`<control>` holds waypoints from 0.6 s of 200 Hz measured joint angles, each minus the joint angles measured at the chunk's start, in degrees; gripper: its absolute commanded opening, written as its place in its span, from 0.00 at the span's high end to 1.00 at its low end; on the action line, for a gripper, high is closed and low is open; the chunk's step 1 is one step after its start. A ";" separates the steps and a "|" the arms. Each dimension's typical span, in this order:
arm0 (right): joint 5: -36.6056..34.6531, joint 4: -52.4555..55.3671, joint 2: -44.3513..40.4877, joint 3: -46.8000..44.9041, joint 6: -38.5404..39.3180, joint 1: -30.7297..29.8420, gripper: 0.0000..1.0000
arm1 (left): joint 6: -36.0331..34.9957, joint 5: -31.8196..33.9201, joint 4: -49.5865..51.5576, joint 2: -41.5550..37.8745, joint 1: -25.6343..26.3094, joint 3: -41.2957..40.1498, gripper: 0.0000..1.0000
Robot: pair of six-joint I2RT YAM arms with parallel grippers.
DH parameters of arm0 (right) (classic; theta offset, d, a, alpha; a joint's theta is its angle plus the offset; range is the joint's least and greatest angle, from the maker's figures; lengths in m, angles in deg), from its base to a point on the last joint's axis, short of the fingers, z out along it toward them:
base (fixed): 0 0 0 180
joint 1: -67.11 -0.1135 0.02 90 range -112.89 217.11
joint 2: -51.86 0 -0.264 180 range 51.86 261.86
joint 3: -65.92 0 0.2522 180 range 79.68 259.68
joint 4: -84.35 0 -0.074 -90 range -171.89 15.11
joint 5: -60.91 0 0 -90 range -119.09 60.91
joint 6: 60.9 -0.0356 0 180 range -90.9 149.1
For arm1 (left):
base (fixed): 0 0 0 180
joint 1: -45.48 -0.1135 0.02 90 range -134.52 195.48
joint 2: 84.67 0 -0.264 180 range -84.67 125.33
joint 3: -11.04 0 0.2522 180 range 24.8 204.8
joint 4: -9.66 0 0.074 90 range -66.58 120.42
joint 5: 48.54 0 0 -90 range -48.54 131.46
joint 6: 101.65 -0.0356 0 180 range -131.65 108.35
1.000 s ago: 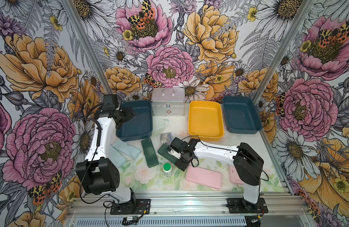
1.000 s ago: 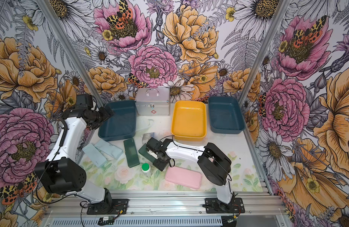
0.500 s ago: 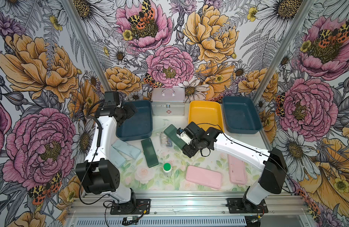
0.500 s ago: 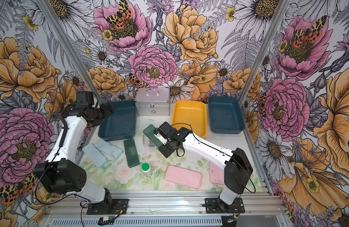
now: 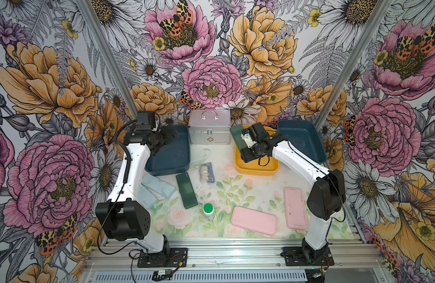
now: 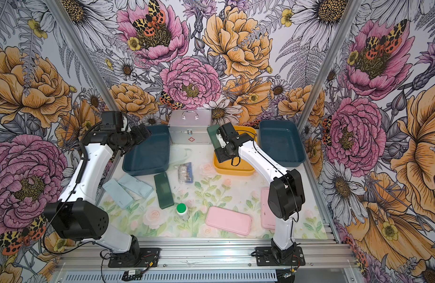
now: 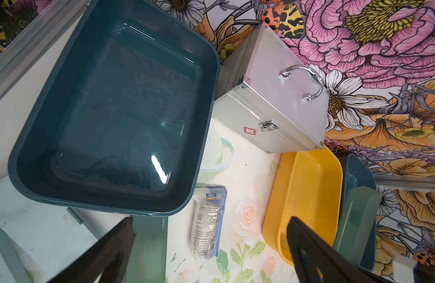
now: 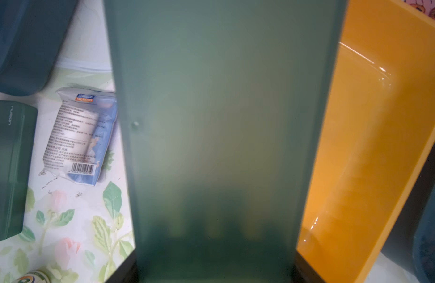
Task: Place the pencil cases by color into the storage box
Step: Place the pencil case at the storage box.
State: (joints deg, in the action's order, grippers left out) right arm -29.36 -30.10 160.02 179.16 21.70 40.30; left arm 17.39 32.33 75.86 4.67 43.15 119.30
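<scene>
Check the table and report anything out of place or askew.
Two flat pale blue plastic pencil cases near the left arm overlap, one lying askew across the other. A clear plastic packet and a small green-capped bottle sit among the cases though neither is a pencil case. Nothing looks spilled or damaged.

White links (image 5: 135,159), black joints (image 5: 325,193) — black cables (image 5: 126,169)

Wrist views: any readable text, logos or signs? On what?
"nusign": embossed on the loose dark green pencil case.
Red cross sign: front of the metal case.
Barcode on the packet; its label and fine print are too blurred to read.
Embossed mark on the pale blue pencil case: unreadable.
None visible on the held dark green pencil case.
</scene>
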 measured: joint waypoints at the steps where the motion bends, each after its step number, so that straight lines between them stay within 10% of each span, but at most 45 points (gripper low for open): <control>1: 0.07 0.02 0.11 0.07 -0.11 0.13 0.47 | -0.07 0.00 0.00 0.00 0.02 0.00 0.01; 120: 3.13 7.63 17.88 18.62 -12.66 13.33 0.45 | -10.62 3.15 0.00 2.95 4.35 3.74 0.01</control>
State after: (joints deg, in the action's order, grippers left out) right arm -26.24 -22.47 177.89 197.78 9.04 53.63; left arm 6.77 35.48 75.86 7.62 47.50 123.04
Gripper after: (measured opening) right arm 0.715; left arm 0.987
